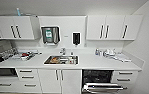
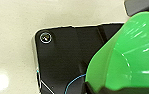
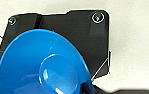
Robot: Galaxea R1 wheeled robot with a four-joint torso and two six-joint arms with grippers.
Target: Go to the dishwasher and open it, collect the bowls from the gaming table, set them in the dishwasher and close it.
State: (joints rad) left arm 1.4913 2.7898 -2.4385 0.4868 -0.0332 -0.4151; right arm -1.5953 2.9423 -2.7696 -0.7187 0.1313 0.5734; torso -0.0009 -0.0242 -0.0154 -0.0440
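— White cabinets, a pale counter [image 1: 95, 62] with a sink [image 1: 61, 60] and a plain wall are faced from a little way off. Where is the dishwasher [image 1: 100, 81] seen?

— Under the counter, right of the sink, with its door [image 1: 103, 87] let down and a dark inside shown. Both grippers are kept well apart from it.

— And the bowls?

— The green bowl [image 2: 130, 55] is seen close against the left gripper [image 2: 120, 90] in the left wrist view, its rim apparently taken at the dark edge beneath it. The blue bowl [image 3: 45, 67] is seen the same way at the right gripper [image 3: 90, 88]. How far either pair of jaws is closed cannot be told; a hold on each rim is only judged likely.

— What could go wrong?

— If only a thin rim is pinched, a smooth plastic bowl could be tilted or shaken loose while the approach is made. The lowered door juts forward and could be struck by the base or an arm. A bowl could also be set badly on the rack.

— What is hidden?

— The door's front edge is cut off, the racks are lost in darkness, and the items on the counter are too blurred to be named.
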